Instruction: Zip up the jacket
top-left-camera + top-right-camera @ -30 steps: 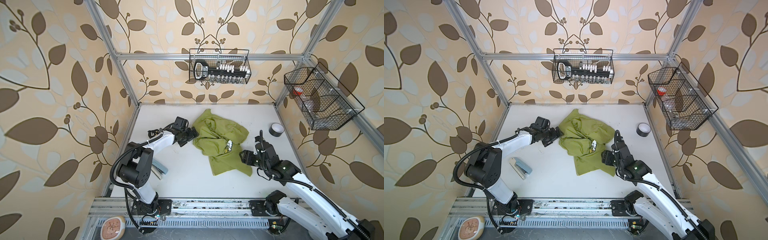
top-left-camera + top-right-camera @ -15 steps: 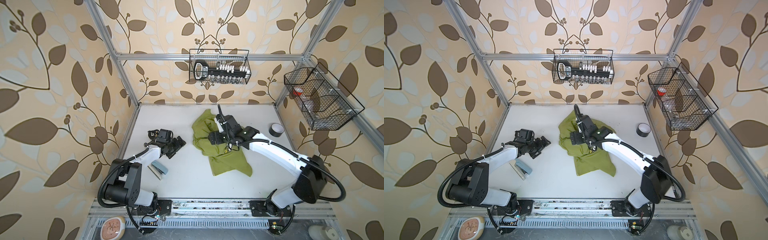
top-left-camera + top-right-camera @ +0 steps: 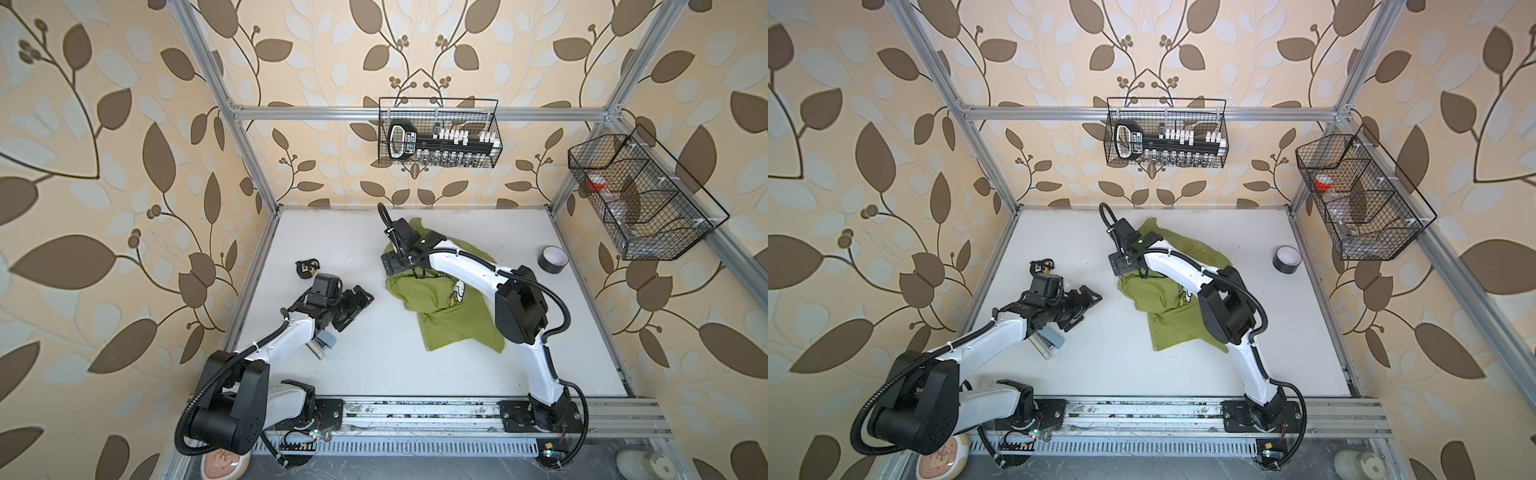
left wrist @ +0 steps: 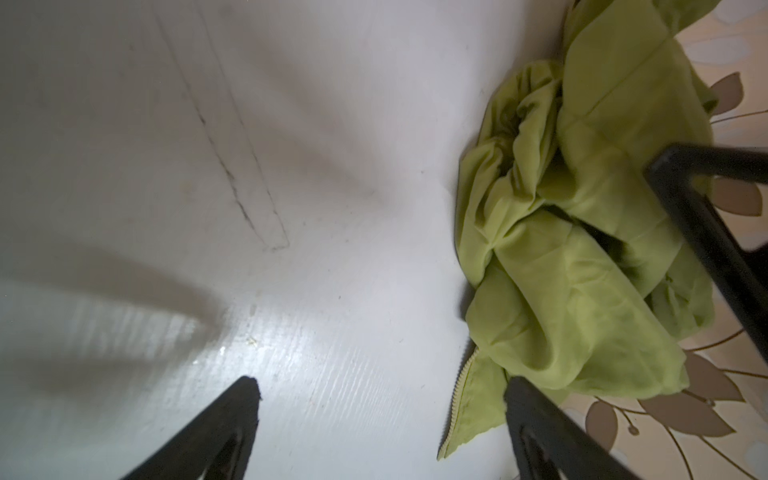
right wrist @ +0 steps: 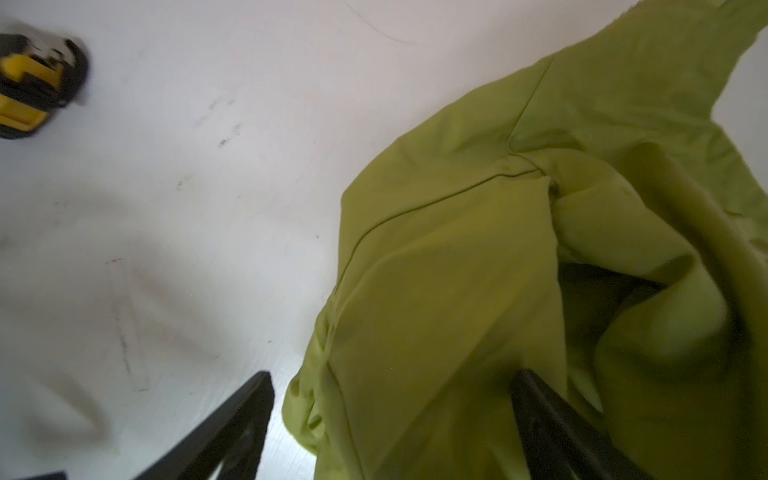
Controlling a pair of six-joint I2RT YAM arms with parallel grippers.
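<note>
While both arms reach in from the 6 o'clock rail, the white table [image 3: 374,370] fills the cage floor. The jacket [image 3: 444,324] lies crumpled on it, spreading from the centre up toward 12 o'clock, a lime-green heap with its folds doubled over one another. Its small black-and-white logo [image 3: 457,293] peeks out beside the right arm [image 3: 469,268], which bends across the cloth toward the heap's 10 o'clock edge. The left arm [image 3: 291,332] stretches low over the table's 8 o'clock side.

Two wire baskets hang on the walls, one [image 3: 438,137] at 12 o'clock and a divided one [image 3: 640,199] at 2 o'clock.

From its wrist view, the right gripper [image 5: 390,378] stands with its jaws wide apart, straddling the jacket's rim. One finger is over bare table and the other is over the green cloth, with nothing pinched between them. The left gripper [image 3: 360,303] sits at 9 o'clock of the jacket, clear of it in both top views. Its jaws are also spread and empty over the white surface. In its wrist view a strip of pale zipper teeth [image 4: 457,399] runs along a loose edge of the cloth just beside one fingertip.

A black tape roll [image 3: 552,259] rests at 2 o'clock, well away from the jacket. A grey-blue item [image 3: 326,343] shows partly under the left arm, too hidden to identify. A small black-and-yellow object [image 3: 306,268] sits at 10 o'clock.
</note>
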